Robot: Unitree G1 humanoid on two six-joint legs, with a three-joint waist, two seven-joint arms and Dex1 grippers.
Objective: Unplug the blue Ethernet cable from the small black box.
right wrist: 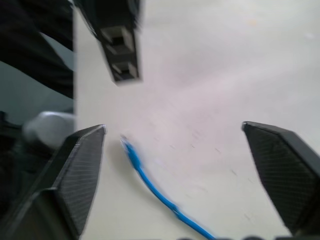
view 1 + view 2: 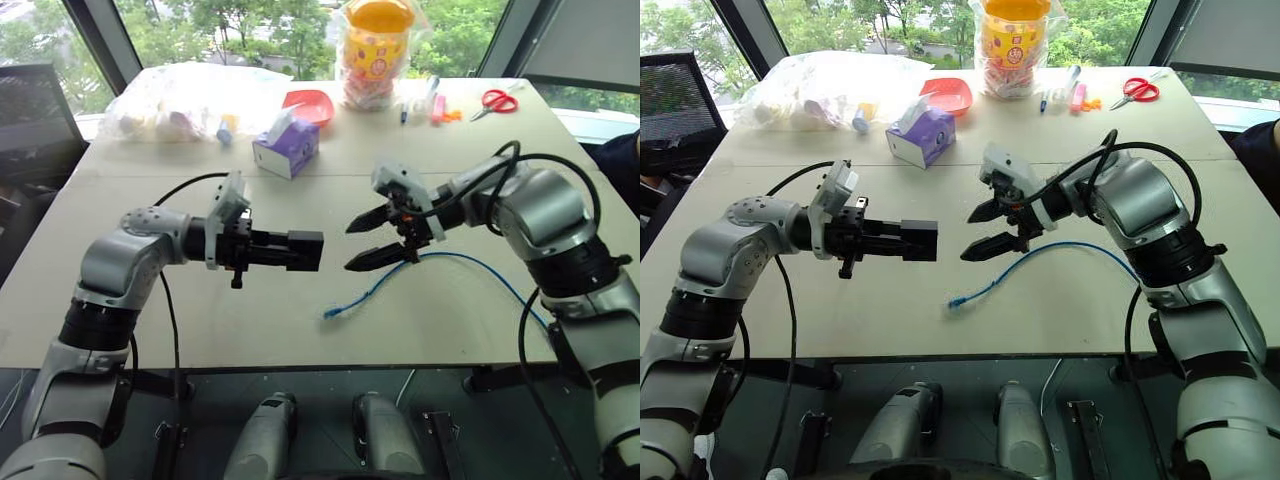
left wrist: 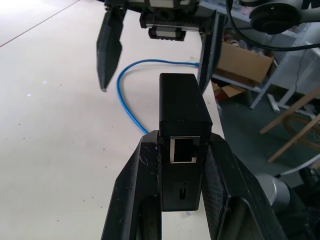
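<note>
- Windows with green trees behind back a pale table point(image 2: 300, 330) whose far edge carries a purple tissue box point(image 2: 287, 147), a red dish point(image 2: 310, 104), a bagged yellow jar point(image 2: 376, 50), red scissors point(image 2: 499, 100) and a clear bag point(image 2: 190, 100).
- Left gripper point(image 2: 300, 250) is clamped on the small black box point(image 3: 183, 125), held in the air over the table's near half; its Ethernet socket point(image 3: 184, 150) is empty in the left wrist view.
- Right gripper point(image 2: 380, 240) faces the box from just beside it, fingers spread wide and holding nothing.
- Blue Ethernet cable point(image 2: 400, 275) lies loose on the table below the right gripper, its plug end point(image 2: 332, 313) towards the near edge, the rest curving off towards the right edge.
- Judged from this, the cable is already out of the box.
- The cable looks light and limp; it would sag and slide if pinched mid-length, so the firm plug end is the better hold.
- The box looks light, rigid and smooth-sided; gripping its flat sides clear of the socket suits it.
</note>
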